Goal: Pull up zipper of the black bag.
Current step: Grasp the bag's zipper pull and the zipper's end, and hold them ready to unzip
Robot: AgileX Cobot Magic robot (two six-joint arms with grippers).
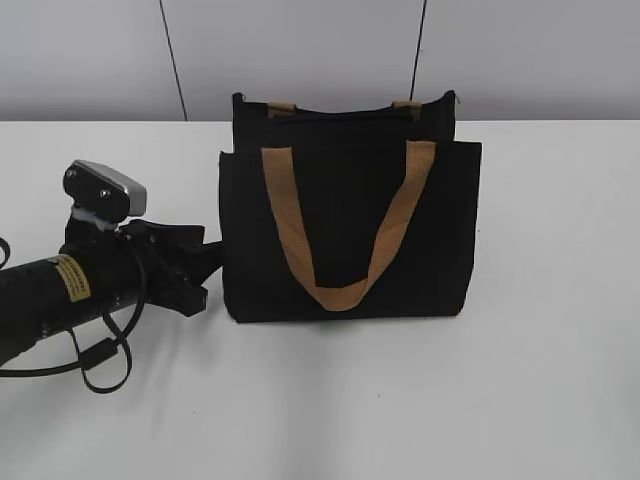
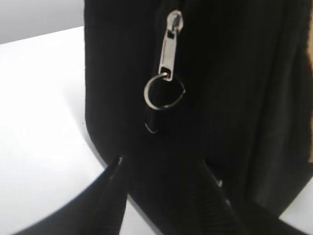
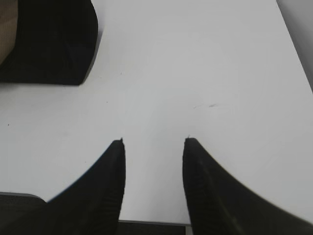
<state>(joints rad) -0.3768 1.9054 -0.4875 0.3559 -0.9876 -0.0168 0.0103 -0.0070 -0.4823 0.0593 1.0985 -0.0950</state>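
I see the black bag (image 1: pixel 350 235) upright on the white worktop (image 1: pixel 400 400), tan handle (image 1: pixel 345 225) hanging down its front. The left gripper (image 2: pixel 164 164) sits at the bag's left end, jaws spread, level with the zipper (image 2: pixel 168 58); its silver pull tab and ring hang just beyond the fingertips. The right gripper (image 3: pixel 154 142) hovers over bare worktop, jaws spread, holding nothing

The surface (image 1: pixel 420 400) is plain white and matte. Behind it stands a pale grey wall (image 1: pixel 90 55) divided by 2 thin dark vertical seams. Lighting is even and diffuse, casting soft shadows.
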